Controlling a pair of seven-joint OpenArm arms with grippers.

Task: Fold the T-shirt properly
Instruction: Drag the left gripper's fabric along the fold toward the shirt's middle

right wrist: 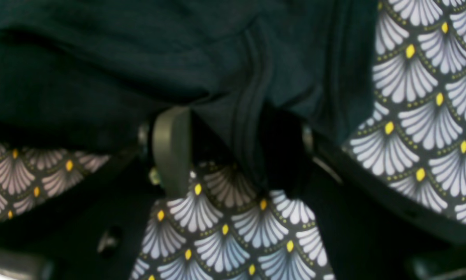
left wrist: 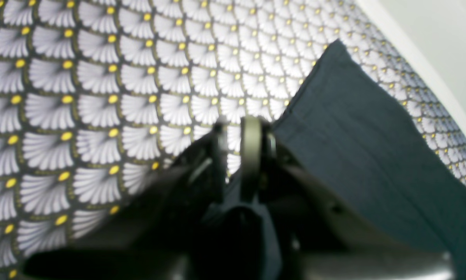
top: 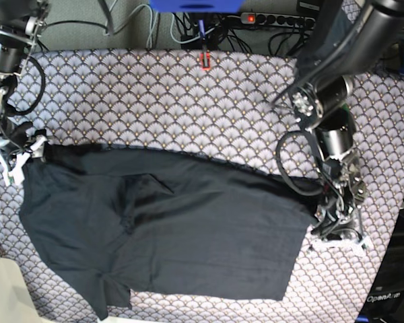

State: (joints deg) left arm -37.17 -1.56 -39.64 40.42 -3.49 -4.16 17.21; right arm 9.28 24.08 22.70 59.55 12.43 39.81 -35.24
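Nearest the lens, the right gripper (right wrist: 233,151) stands parted around a hem of the T-shirt (top: 168,229). Beyond, the limp, dark garment sprawls across the patterned cloth (top: 188,101). Hems look the surest hold. The left gripper (left wrist: 236,136) pinches its far edge.

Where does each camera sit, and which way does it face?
Left wrist: on the left arm, looking past its fingers, closed on the T-shirt's edge, over the patterned cloth.
Right wrist: on the right arm, close in; fingers around a T-shirt hem.
Base: overhead, facing down; both arms at the spread T-shirt's ends.
Shared: all show T-shirt and cloth.
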